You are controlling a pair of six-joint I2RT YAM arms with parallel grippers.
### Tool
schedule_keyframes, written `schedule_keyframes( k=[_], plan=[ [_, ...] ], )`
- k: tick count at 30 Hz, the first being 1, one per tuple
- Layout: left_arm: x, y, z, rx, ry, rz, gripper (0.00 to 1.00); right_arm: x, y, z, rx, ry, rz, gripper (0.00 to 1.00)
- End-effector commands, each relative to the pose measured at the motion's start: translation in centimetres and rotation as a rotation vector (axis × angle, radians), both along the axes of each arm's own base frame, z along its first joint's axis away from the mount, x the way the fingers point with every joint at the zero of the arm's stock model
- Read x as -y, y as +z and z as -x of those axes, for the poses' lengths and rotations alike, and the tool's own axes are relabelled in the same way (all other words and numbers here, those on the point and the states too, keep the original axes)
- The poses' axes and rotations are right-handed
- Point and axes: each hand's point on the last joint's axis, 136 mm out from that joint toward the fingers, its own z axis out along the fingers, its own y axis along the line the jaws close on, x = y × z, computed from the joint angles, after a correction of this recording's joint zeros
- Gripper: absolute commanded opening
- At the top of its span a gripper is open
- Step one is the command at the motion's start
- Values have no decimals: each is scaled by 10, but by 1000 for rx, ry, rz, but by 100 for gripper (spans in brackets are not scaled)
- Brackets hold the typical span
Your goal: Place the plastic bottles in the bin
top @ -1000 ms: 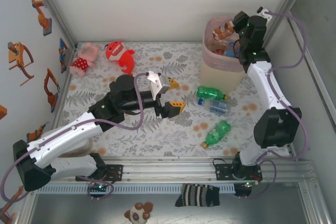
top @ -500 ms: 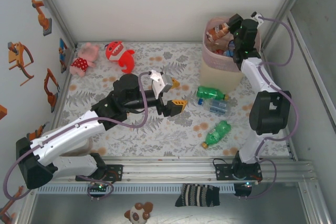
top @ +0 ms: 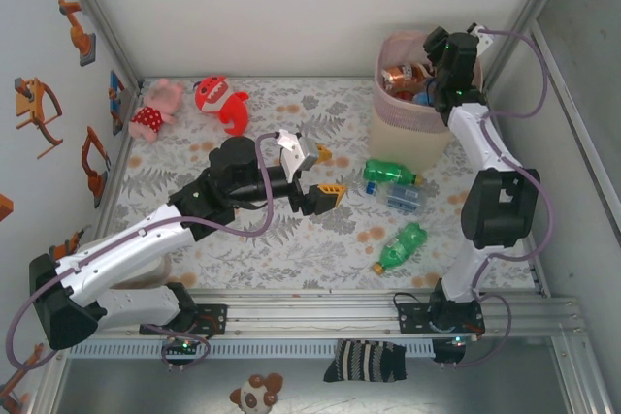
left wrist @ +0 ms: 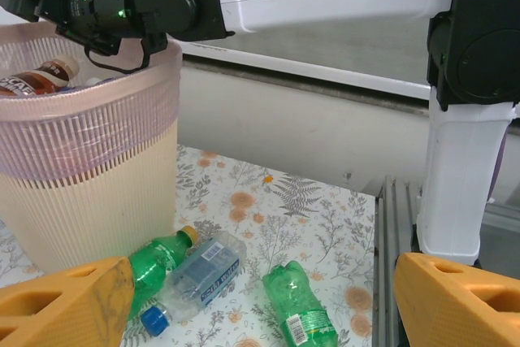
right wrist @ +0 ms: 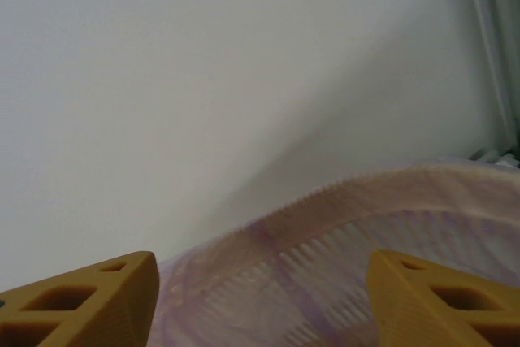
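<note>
On a floral-patterned table (top: 291,239), three plastic bottles (top: 391,173) are seen lying beside the bin (top: 408,138), and a brown bottle (top: 400,76) inside it. Its label cannot be read. The left gripper (top: 326,175) is held spread and empty. The right gripper (right wrist: 262,282) is parted, empty, above the bin's rim.

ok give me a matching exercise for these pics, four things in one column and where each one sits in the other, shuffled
Things
A. brown-labelled bottle
B. clear blue-capped bottle
C. green bottle nearest the arm bases
D. red plush toy

Places
1. far left of the mat, beside the pink plush toy
2. lying alone on the mat, apart from the other bottles
3. inside the bin
4. lying right beside another green bottle, near the bin's foot

Pairs: A-3, B-4, C-2, D-1
</note>
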Motion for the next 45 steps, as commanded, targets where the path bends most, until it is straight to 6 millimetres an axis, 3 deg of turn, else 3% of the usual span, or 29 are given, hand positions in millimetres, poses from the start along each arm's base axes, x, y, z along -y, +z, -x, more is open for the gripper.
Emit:
schedule_keyframes(
  k=[1,10,18,26,34,42,45],
  plan=[
    [-3,18,1,27,5,40,83,22,51,26,42,-96,102,71],
    [-1,16,-1,22,8,35,83,9,77,53,16,8,194,69],
    [0,4,-17,3,81,3,83,-17,66,96,-129,196,225,66],
    [5,-24,-31,-48,131,-84,83,-18,47,160,-269,248,245,67],
    [15,-47,-34,-95,111,-135,83,-15,13,227,-391,230,150,68],
    [15,-60,-36,-118,124,-154,82,-18,-44,291,-538,183,-69,69],
    [13,-64,-37,-114,131,-159,82,-23,-75,309,-595,185,-146,69]
  ],
)
